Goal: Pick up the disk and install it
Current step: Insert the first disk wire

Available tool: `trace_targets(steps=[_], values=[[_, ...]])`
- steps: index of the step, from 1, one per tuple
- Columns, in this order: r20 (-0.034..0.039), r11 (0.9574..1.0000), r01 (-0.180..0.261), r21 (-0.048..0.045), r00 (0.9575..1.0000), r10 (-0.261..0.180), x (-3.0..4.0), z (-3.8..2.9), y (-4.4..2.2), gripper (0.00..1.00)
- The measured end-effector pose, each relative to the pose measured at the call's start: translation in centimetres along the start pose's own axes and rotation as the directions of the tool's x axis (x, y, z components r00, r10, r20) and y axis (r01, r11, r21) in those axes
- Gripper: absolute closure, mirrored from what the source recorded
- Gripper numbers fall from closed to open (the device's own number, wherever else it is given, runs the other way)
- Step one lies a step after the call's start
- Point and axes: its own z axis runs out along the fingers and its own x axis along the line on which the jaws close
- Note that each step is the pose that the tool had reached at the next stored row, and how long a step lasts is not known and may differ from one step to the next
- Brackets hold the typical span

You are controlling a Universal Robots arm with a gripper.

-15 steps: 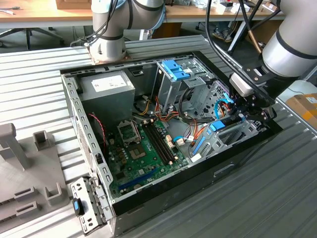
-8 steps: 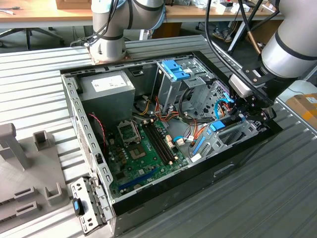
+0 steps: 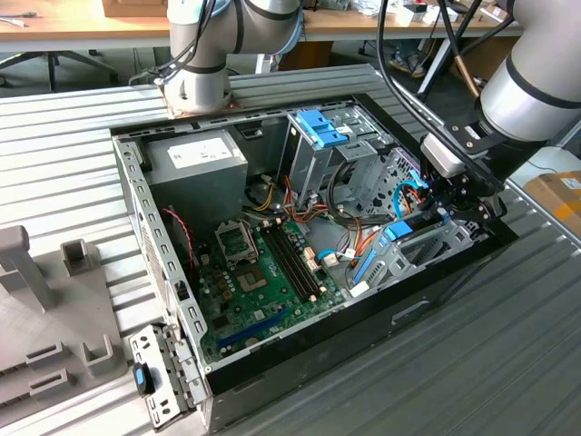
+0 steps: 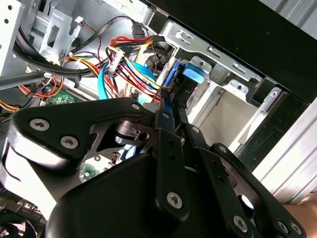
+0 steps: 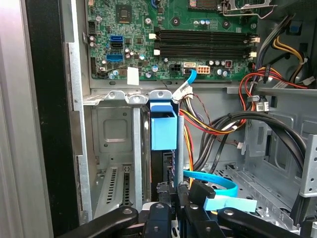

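The disk (image 5: 163,131) stands on edge in the silver drive bay (image 5: 111,134) at the case's corner, its blue end tab pointing toward the motherboard. My gripper (image 5: 172,189) is shut on the disk's black body, just behind the tab. In the second wrist view the black fingers (image 4: 166,116) meet on the thin edge of the disk (image 4: 194,74). In the exterior view the gripper (image 3: 436,211) reaches into the case at the exterior view's right, and the disk (image 3: 402,229) shows blue just beneath it.
Red, yellow and black cables (image 5: 218,124) and a flat blue cable (image 5: 213,181) run close beside the bay. The tall silver cage with a blue clip (image 3: 320,127), the motherboard (image 3: 263,272) and the power supply (image 3: 195,159) fill the case. A grey fixture (image 3: 36,300) lies outside it.
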Motion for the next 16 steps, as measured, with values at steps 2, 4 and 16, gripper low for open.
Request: trace_targets(steps=[2, 4, 16], values=[[0.0005, 1.0000, 0.000, 0.0000, 1.0000, 0.000, 0.00, -0.01, 0.00, 0.83], [0.0013, 1.0000, 0.002, -0.0003, 1.0000, -0.002, 0.00, 0.00, 0.00, 0.83], [0.0012, 1.0000, 0.002, -0.0003, 1.0000, -0.002, 0.17, 0.28, 0.05, 0.83]])
